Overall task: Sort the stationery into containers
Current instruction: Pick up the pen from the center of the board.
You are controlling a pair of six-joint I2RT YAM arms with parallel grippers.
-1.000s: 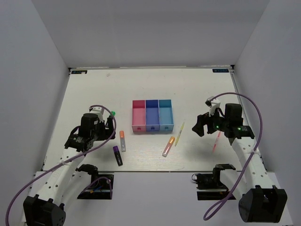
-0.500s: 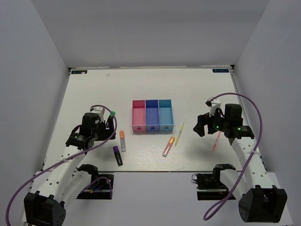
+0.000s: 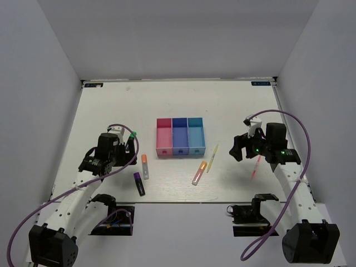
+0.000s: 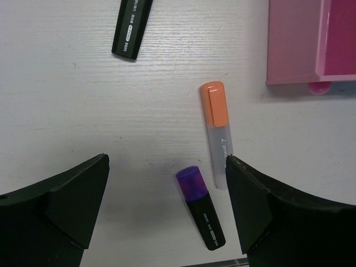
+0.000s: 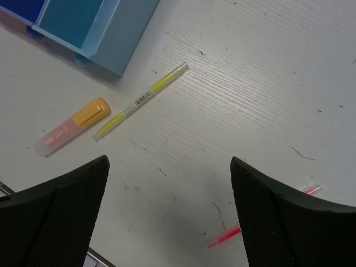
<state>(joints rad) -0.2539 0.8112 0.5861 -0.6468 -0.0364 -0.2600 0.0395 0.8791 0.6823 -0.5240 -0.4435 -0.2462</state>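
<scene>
The left gripper point(image 4: 166, 183) hangs with jaws spread wide over the white table point(image 4: 67, 111). The short purple-capped dark marker point(image 4: 201, 210) lies on the table between them, nearer the right-hand finger, its long axis running across the closing line. An orange-capped clear highlighter point(image 4: 217, 130) lies just beside it, so a small sideways shift looks needed first. The right gripper point(image 5: 169, 167), also spread, is well apart, over a thin pink pen point(image 5: 225, 238). The left arm is nearer.

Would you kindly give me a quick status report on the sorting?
Left pincer and right pincer open, empty. Markers and pens all loose on table; bins empty. Nothing in the way.
</scene>
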